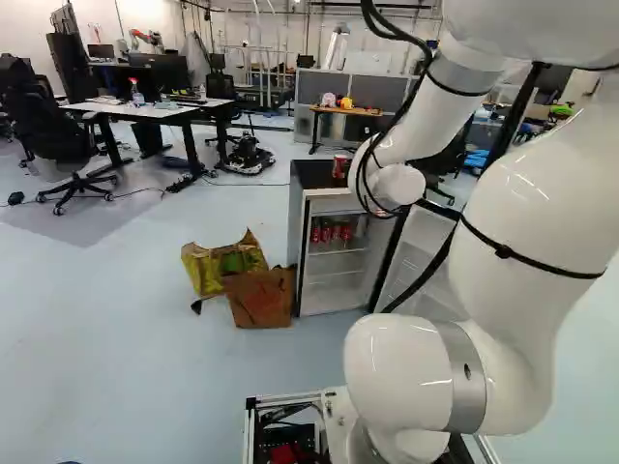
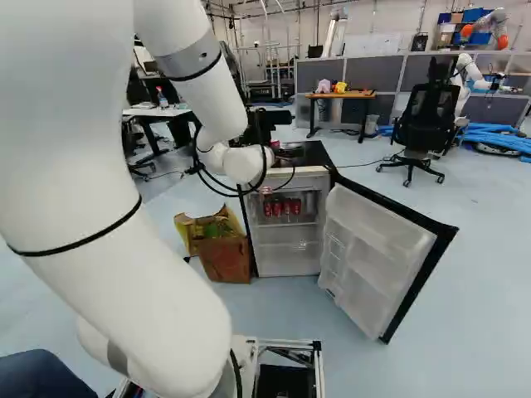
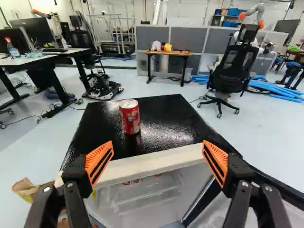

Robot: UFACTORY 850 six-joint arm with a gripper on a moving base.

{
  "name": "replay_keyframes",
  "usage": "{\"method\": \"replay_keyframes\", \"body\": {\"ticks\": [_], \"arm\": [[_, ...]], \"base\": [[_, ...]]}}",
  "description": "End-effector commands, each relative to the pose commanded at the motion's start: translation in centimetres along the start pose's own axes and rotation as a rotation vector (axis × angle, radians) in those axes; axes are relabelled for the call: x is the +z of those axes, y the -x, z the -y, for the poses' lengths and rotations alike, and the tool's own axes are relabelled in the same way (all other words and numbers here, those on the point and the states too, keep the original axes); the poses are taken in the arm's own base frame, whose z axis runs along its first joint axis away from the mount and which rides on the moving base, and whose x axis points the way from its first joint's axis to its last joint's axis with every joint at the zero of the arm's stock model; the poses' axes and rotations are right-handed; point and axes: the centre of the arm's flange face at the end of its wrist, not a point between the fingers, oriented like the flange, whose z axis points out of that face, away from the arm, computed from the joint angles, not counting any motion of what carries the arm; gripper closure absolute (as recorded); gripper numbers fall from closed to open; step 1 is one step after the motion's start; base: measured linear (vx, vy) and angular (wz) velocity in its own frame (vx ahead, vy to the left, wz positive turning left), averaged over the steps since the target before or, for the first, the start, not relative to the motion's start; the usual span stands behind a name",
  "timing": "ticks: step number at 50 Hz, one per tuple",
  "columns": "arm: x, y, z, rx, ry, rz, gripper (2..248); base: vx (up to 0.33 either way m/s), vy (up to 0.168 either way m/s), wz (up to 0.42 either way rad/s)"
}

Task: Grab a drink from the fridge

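Tool (image 2: 279, 118) has its two fingers spread wide, with nothing held between the ribbed, wedge-like orange pads (image 3: 99, 163). One red can (image 3: 129, 117) stands ahead of the fingers, apart from them, on the black top (image 3: 166, 118) of the fridge (image 1: 296, 227), closer to the line of the finger on the paper bags' side. More red cans (image 2: 287, 206) are lower, under this top, in a row on the upper shelf inside. Each can is upright, its long axis vertical. Their form is a smooth cylinder; the outer one has a pale metal lid. The top is glossy and finely grained, and the open door (image 2: 365, 240) shows pale moulded compartments. Beside the fridge, the paper bags (image 1: 259, 298) look creased.
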Motion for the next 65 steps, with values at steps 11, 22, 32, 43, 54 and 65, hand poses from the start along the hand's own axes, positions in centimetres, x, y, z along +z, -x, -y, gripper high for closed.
{"method": "replay_keyframes", "body": {"ticks": [11,22,32,43,54,65], "arm": [[-1.1,-0.4,-1.8,0.03,0.055,0.02,3],[-2.0,-0.9,-3.6,0.063,0.11,0.039,3],[-2.6,-1.4,-5.2,0.09,0.154,0.057,3],[-3.1,-1.9,-6.8,0.109,0.191,0.087,3],[-3.5,-2.4,-8.4,0.125,0.223,0.121,3],[-4.0,-3.0,-9.9,0.141,0.255,0.153,3]], "base": [[0.0,0.0,0.0],[0.0,0.0,0.0],[0.0,0.0,0.0],[0.0,0.0,0.0],[0.0,0.0,0.0],[0.0,0.0,0.0]]}}
